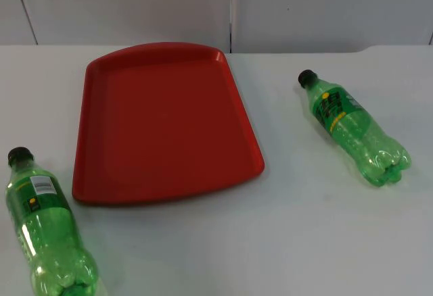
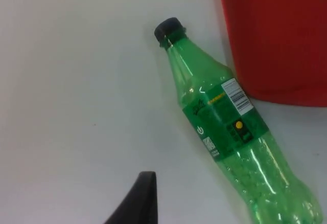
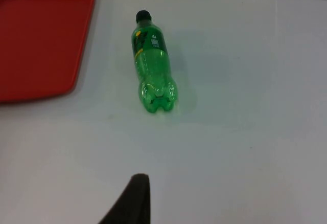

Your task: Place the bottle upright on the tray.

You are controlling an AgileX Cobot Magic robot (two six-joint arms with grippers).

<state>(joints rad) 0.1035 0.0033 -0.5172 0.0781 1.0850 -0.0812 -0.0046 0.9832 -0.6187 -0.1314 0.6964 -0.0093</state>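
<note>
A: What lies on the white surface (image 1: pixel 298 228)?

B: A red tray (image 1: pixel 162 124) sits toward the grey partition wall (image 1: pixel 122 5), flat and bare inside. Two green plastic bottles with black caps lie on their sides, one on either side of it, neither touching it.

A: Where exactly is the left-hand bottle (image 1: pixel 46 228)?

B: Near the tray's front left corner, on the surface, cap pointing toward the wall and base toward the front edge. In the left wrist view this bottle (image 2: pixel 225 127) lies just beside the tray's rim (image 2: pixel 276 40), its white barcode label facing up.

A: And the right-hand bottle (image 1: pixel 353 128)?

B: Well apart from the tray on its right — lying slantwise, cap toward the wall and the tray, lobed base away. The right wrist view shows the same bottle (image 3: pixel 152 63) with the tray's edge (image 3: pixel 43 40) off to one side.

A: The pincers?

B: Of the left pincer one black fingertip (image 2: pixel 138 203) shows, above bare surface, near the bottle but not touching it. Of the right pincer, likewise, one fingertip (image 3: pixel 134 201), well short of its bottle. Whether either pincer is released or clenched, I cannot tell — neither grasps anything.
</note>
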